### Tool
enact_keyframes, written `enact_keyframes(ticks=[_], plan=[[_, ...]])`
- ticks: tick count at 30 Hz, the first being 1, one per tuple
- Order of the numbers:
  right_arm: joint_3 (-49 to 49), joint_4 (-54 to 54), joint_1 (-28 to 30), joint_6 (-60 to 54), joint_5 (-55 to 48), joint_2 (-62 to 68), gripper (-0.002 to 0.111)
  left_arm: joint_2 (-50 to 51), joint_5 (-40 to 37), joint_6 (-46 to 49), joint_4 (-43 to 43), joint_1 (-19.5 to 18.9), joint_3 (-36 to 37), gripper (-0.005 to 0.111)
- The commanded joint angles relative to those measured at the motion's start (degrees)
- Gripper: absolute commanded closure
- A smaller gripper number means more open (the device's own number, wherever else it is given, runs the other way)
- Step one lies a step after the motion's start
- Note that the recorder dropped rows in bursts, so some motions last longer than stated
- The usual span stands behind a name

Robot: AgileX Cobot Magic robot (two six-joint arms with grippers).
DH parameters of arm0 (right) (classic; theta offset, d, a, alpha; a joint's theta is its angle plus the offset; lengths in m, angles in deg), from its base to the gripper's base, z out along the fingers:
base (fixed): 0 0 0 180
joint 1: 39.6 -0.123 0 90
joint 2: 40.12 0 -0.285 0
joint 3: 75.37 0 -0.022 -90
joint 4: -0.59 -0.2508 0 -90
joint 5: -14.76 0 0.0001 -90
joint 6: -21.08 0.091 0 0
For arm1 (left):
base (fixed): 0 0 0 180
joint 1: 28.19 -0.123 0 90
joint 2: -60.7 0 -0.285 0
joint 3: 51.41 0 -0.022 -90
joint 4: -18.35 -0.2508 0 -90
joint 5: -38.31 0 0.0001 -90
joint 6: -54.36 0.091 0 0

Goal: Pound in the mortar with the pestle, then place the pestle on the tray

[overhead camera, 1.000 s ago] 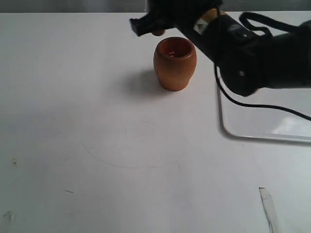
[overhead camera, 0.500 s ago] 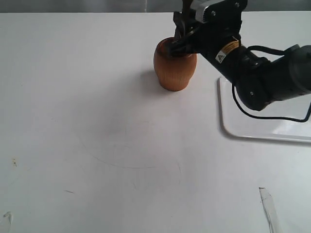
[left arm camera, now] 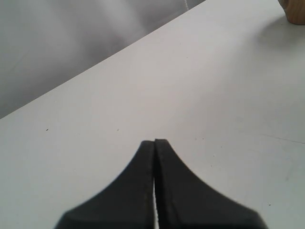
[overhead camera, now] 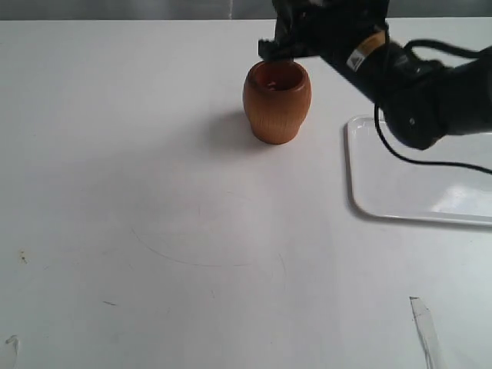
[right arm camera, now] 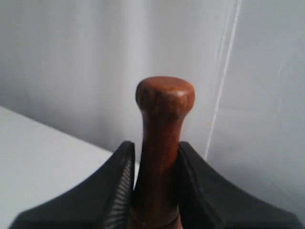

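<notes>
The orange-brown mortar stands upright on the white table, its reddish mouth open to view. My right gripper hovers just above and behind its rim. In the right wrist view that gripper is shut on the dark reddish pestle, whose rounded end sticks out beyond the fingertips. The pestle itself is hidden by the arm in the exterior view. The glossy white tray lies to the right of the mortar. My left gripper is shut and empty over bare table; a sliver of the mortar shows far off.
The black right arm and its cable stretch over the tray's far left corner. A strip of tape lies near the front right edge. A grey wall backs the table.
Half a second ago the right gripper was down at the mortar's mouth; it has since risen above the rim. One second ago it was higher and farther left.
</notes>
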Motion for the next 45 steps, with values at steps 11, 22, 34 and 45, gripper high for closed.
enact_keyframes(ticks=[11,22,34,45], plan=[[-1.71,2.48,-0.35,3.18,-7.32,1.55,0.108,-0.07,0.17,-0.47,0.42,0.44,0.03,0.107],[-0.94,2.48,-0.9,2.37,-4.74,7.33,0.108,-0.07,0.17,-0.47,0.42,0.44,0.03,0.107],[-0.94,-2.48,-0.9,-4.61,-4.05,-14.98,0.108,-0.07,0.17,-0.47,0.42,0.44,0.03,0.107],[-0.94,-2.5,-0.9,-1.44,-9.89,5.29,0.108,-0.07,0.17,-0.47,0.42,0.44,0.03,0.107]])
